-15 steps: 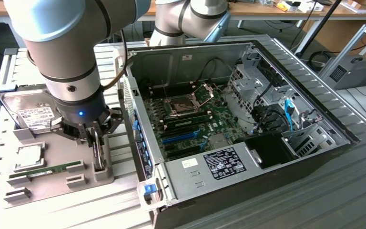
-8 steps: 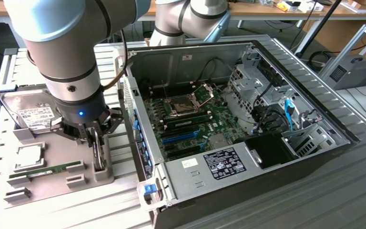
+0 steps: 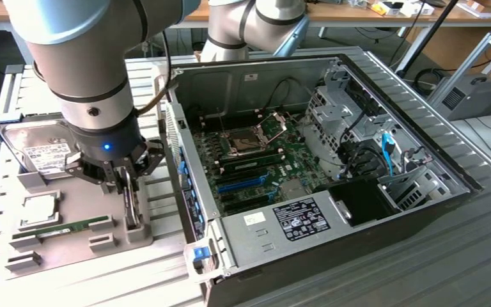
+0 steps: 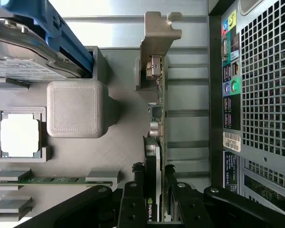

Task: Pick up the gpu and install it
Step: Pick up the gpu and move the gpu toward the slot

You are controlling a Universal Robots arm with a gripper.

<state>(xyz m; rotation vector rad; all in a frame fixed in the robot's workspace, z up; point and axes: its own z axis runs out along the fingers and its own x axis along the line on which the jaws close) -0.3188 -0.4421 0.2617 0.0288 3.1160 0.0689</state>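
End effector: the gripper (image 3: 124,181), on the arm (image 3: 87,70), points down over the grey fixture tray (image 3: 79,192). Its fingers (image 4: 132,204) press against opposite faces of the gpu (image 4: 160,102), clamping it.
Gpu position: on the tray, standing on edge directly under the gripper, along the tray side nearest the computer case (image 3: 258,246). The silver end bracket (image 4: 157,33) is at the end away from the fingers. The card is outside the case.
Gpu seating: cannot tell whether it rests in its holder or is raised off it.
Dial reference: exterior view, gripper at centre.
7 o'clock, near: green memory stick (image 3: 75,226), standing on its long edge in its tray holders.
8 o'clock, near: processor chip (image 3: 39,210), flat in a square recess.
10 o'clock, near: hard drive (image 3: 41,150) with white label, propped at a tilt.
3 o'clock, just beside the tray: the computer case, lying on its side with the interior facing up. In the wrist view its perforated rear panel (image 4: 261,95) faces the gpu.
2 o'clock, inside the case: motherboard (image 3: 293,167) with processor socket (image 3: 247,142) and blue expansion slots (image 3: 243,184).
Support: ribbed metal table (image 3: 484,256).
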